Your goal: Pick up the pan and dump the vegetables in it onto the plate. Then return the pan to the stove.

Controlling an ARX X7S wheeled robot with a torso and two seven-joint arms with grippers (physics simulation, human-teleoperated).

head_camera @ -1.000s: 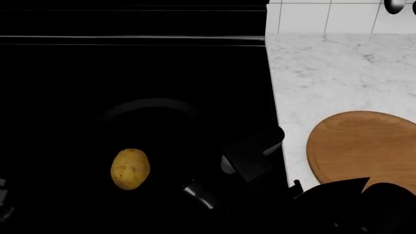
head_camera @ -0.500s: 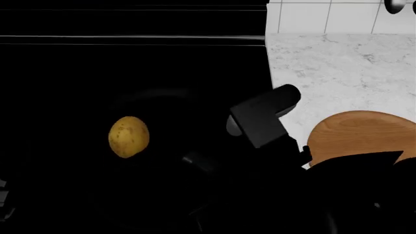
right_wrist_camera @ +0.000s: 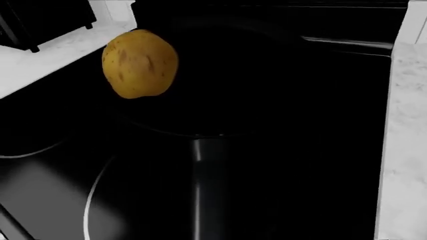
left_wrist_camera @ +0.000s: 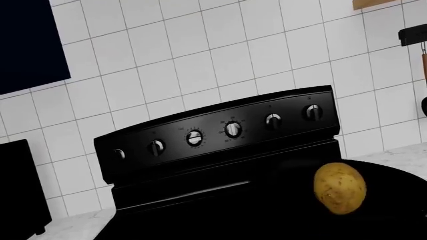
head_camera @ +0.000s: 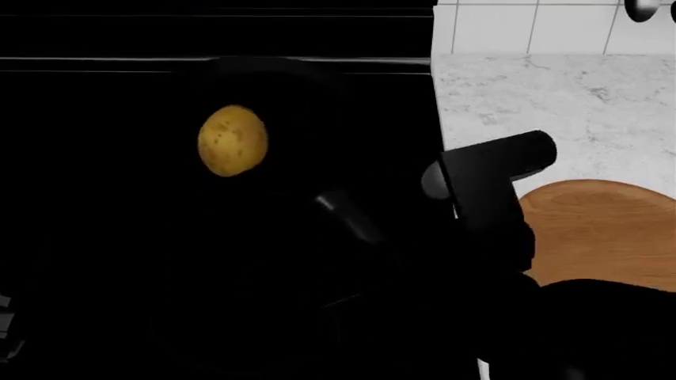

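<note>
Since a second ago the potato (head_camera: 233, 140) has climbed toward the stove's (head_camera: 106, 237) back edge, riding in the pan (right_wrist_camera: 267, 85) as my right arm (head_camera: 486, 190) comes up. I cannot tell how far my right fingers are open; the handle (right_wrist_camera: 199, 190) runs toward them. The plate (head_camera: 602, 229) lies on the counter (head_camera: 549, 95), partly behind my arm.

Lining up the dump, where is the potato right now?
In the head view the potato sits in the black pan, left of centre over the stove, well left of the wooden plate on the counter.
</note>
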